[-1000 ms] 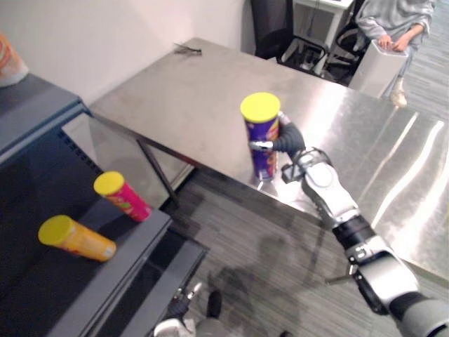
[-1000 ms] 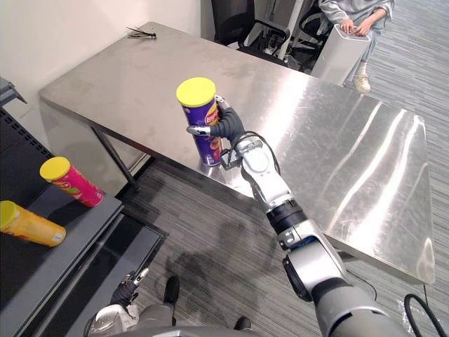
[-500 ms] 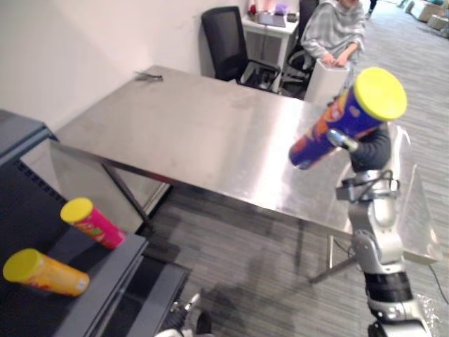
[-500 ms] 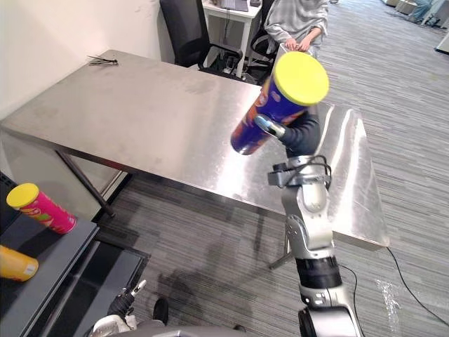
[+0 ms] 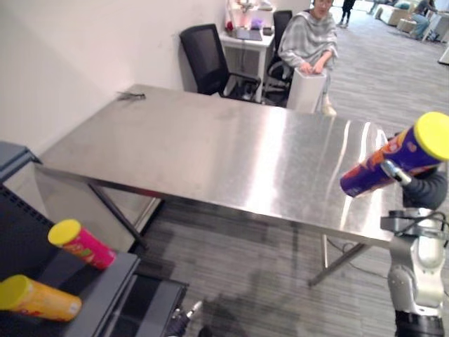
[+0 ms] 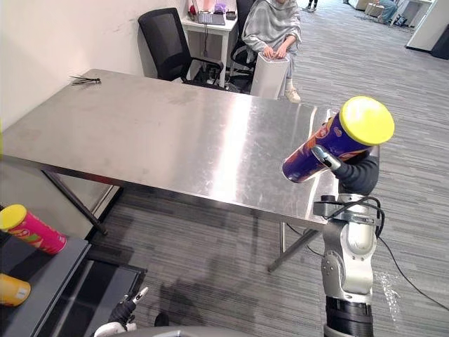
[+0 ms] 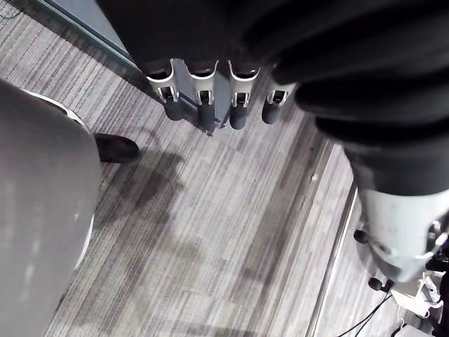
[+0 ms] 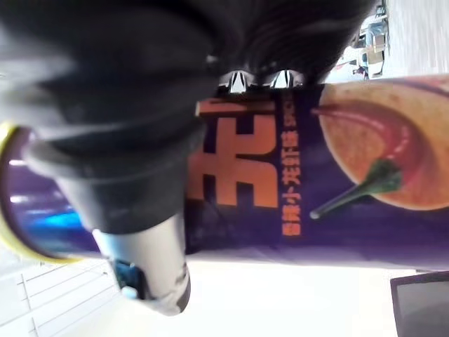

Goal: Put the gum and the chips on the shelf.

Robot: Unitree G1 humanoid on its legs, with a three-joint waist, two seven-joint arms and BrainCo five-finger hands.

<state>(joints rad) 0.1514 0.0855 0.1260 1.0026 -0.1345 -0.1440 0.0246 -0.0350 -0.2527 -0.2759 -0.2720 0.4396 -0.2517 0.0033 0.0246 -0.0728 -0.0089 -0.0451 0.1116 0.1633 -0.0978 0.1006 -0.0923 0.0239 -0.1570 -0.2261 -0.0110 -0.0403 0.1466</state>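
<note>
Our left hand (image 7: 203, 105) hangs empty, fingers straight. A pink can (image 5: 81, 244) and an orange can (image 5: 38, 298) stand by the shelf's (image 5: 112, 277) edge. Our right hand (image 6: 354, 174) clasps the purple chips can (image 6: 330, 144), tilted aloft off the steel table's (image 5: 210, 154) near right corner, and swinging it across may knock them off.

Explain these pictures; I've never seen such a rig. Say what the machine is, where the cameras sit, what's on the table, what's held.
It is a humanoid robot with two arms and fingered hands. The two wide pictures come from cameras in its head, looking down; the close ones from its wrists. Its right hand grips a yellow-lidded purple chips can, tilted in the air near the end of the steel table. On it lies a small dark bundle at the far corner. The left hand hangs open above the floor. A dark shelf holds a pink can and an orange can, standing upright.
</note>
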